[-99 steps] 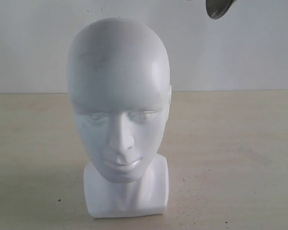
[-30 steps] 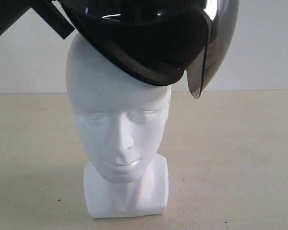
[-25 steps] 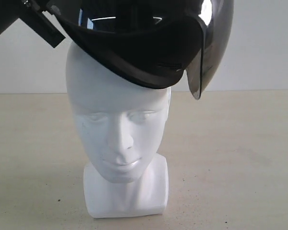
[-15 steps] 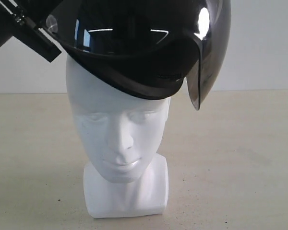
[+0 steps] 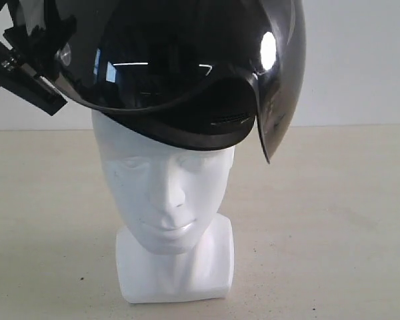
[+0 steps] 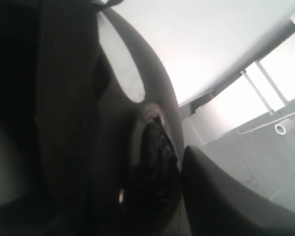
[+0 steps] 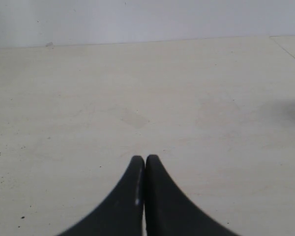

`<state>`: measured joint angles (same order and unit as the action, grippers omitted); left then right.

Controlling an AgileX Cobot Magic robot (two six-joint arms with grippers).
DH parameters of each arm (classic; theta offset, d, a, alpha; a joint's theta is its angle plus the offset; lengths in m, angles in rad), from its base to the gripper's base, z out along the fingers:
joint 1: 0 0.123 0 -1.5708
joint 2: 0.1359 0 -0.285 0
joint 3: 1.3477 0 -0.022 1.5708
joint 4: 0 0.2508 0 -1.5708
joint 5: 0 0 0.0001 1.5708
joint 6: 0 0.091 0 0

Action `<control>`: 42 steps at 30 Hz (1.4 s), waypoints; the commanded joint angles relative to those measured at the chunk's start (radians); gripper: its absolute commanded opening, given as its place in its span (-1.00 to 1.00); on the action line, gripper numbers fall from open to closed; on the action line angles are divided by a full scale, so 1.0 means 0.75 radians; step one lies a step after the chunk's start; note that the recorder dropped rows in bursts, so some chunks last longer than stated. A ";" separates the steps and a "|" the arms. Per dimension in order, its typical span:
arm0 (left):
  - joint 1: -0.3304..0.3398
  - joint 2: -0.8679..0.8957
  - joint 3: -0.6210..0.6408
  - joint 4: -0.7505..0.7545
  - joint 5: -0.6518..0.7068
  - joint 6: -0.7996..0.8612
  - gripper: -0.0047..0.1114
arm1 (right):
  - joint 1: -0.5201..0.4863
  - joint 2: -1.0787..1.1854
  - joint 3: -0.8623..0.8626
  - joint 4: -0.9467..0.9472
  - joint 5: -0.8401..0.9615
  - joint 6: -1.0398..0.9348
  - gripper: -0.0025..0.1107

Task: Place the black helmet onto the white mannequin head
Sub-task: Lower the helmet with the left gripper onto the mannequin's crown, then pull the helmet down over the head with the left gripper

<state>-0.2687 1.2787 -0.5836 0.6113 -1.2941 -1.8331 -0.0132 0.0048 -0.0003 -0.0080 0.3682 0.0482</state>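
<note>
Two grippers, two jobs: the left gripper (image 5: 32, 85) sits at the side of the helmet (image 5: 180, 73), apparently steadying it tilted over the head (image 5: 165, 193), its grip too dark to tell, while the right gripper (image 7: 145, 164), clenched on nothing, hangs above the table (image 7: 196, 93), out of the way.

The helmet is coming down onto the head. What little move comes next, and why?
Probably keep hold and slowly push the helmet further down onto the head. The helmet covers the head down to the forehead, but the left gripper still seems to carry it, and the fingers sit at its edge, where a quick pull might tip it.
</note>
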 commanded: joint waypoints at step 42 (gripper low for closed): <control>0.118 0.072 0.262 -0.060 0.097 0.234 -0.84 | 0.001 -0.006 0.000 -0.002 -0.006 -0.004 -0.96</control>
<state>-0.1987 1.3269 -0.4113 0.6079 -1.2897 -1.7354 -0.0132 0.0048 -0.0003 -0.0080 0.3682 0.0482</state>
